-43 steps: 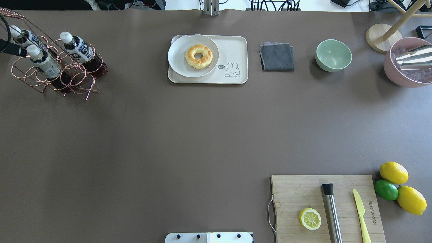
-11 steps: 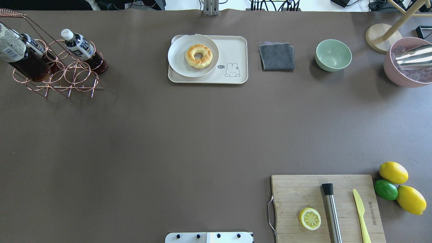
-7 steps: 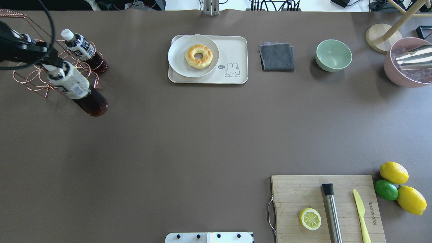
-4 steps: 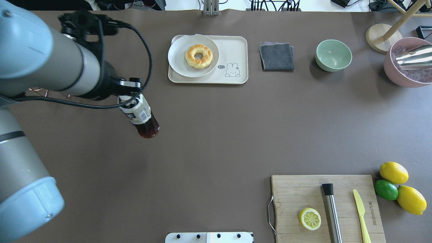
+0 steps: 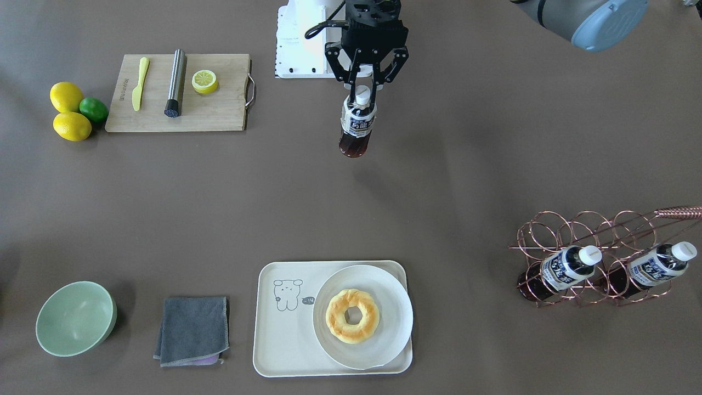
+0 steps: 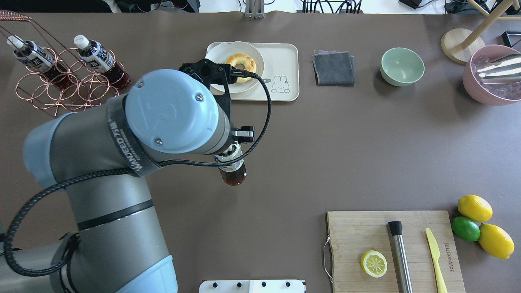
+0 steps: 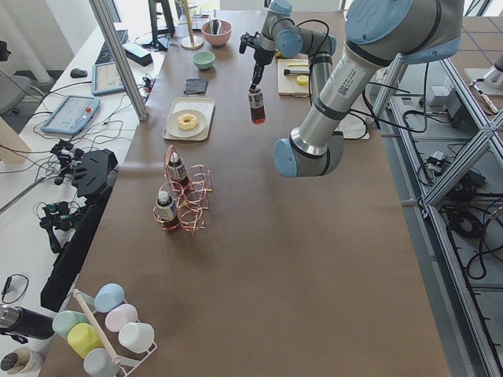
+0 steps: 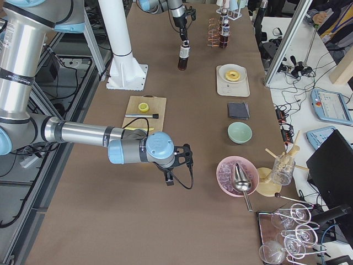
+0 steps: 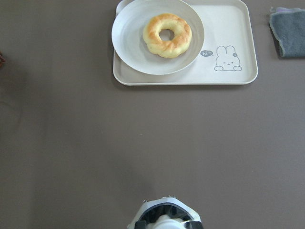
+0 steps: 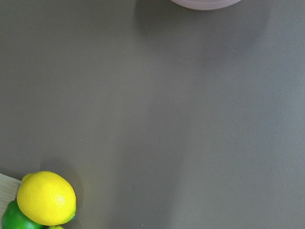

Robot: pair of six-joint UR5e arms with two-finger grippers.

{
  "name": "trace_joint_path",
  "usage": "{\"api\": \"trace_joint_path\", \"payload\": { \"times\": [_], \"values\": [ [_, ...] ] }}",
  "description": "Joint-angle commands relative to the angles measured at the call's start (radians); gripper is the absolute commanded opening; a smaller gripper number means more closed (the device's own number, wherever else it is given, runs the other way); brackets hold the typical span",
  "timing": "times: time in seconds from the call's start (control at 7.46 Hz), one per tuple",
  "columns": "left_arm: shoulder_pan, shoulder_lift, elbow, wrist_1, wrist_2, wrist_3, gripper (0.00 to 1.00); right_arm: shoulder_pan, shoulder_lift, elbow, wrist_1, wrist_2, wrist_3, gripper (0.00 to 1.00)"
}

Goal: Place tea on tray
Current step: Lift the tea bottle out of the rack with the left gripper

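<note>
Over the table's (image 5: 493, 137) middle, nearer the robot's edge, left gripper (image 5: 363, 92) clamps the tea (image 5: 355, 129) at its cap; probably heavyish, slick, hanging loose. The right gripper (image 8: 168, 179) is empty.

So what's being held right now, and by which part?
The left claw grips the tea at its white-capped neck, and the bottle hangs below it.

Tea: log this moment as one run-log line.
phase: carry | left jaws: shut on tea neck | tea: in air, upright, short of tray | tray: bare spot by plate
</note>
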Motion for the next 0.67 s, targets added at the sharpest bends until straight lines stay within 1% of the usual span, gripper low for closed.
{"api": "trace_joint_path", "payload": {
  "times": [0.0,0.27,0.54],
  "values": [
    [0.051,-0.035,0.087,-0.059,0.040,-0.035,0.00,0.000,0.000,0.000,0.000,0.000,0.000,1.00],
    [0.070,-0.027,0.103,-0.094,0.040,-0.047,0.00,0.000,0.000,-0.001,0.000,0.000,0.000,1.00],
    [0.082,-0.026,0.103,-0.095,0.041,-0.047,0.00,0.000,0.000,-0.004,0.000,0.000,0.000,1.00]
  ]
}}
